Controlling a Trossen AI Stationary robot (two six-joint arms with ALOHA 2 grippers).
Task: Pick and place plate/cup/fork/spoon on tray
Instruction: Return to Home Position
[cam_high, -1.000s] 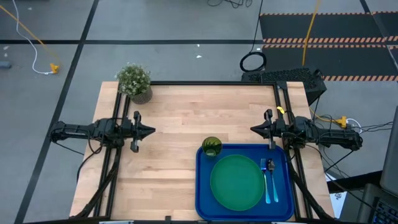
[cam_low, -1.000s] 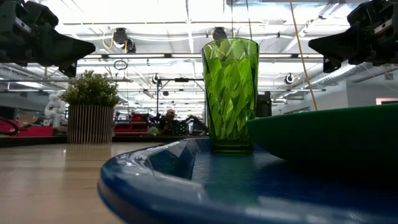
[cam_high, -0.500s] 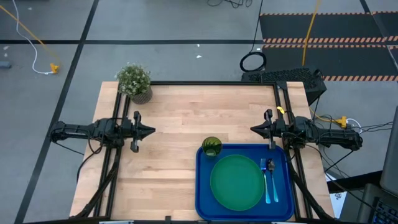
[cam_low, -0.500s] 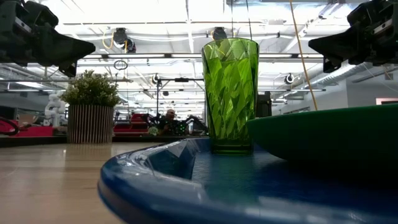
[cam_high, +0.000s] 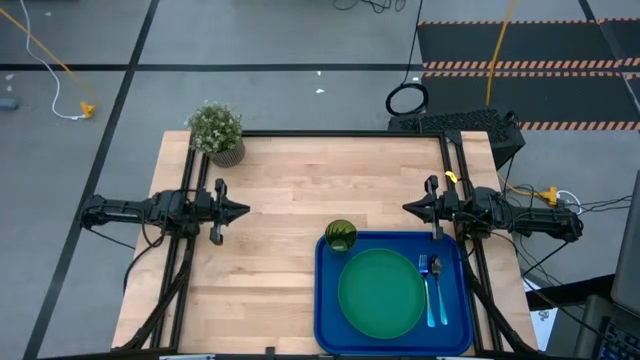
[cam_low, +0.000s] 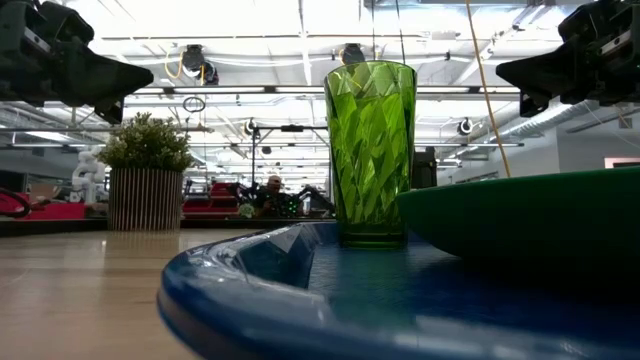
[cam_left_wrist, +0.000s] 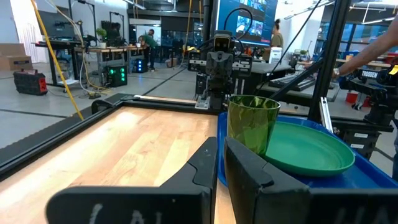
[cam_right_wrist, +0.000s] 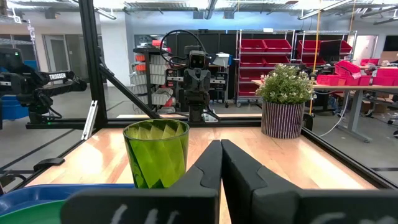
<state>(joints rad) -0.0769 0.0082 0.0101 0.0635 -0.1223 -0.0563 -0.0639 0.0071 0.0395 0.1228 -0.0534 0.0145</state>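
1. Tray (cam_high: 326, 300): w/ the earlier frames side by side, nothing has moved over the last sec. Arms, dishes, utensils all sit where they were.
2. We judge that means the task is done or nearly so: all four items are already on the tray & both arms look parked.
3. Counts: one tray, one plate (cam_high: 381, 292), one cup (cam_high: 340, 235), one fork (cam_high: 430, 298), one spoon (cam_high: 438, 290), two arms. Off-task: one potted plant (cam_high: 216, 131).
4. Relative to the tray: plate lies flat at its centre; cup stands upright in the tray's far corner on the left arm's side, just beside the plate rim; fork & spoon lie side by side along the tray's edge on the right arm's side, just beside the plate.
5. Left gripper (cam_high: 240, 210): well apart from the tray, out over bare table, fingers closed together, empty; wrist view agrees.
6. Right gripper (cam_high: 410, 208): just beyond the tray's far edge, above the table, fingers closed together, holding nothing.
7. Plant stands well apart from the tray, at the table's far corner on the left arm's side.
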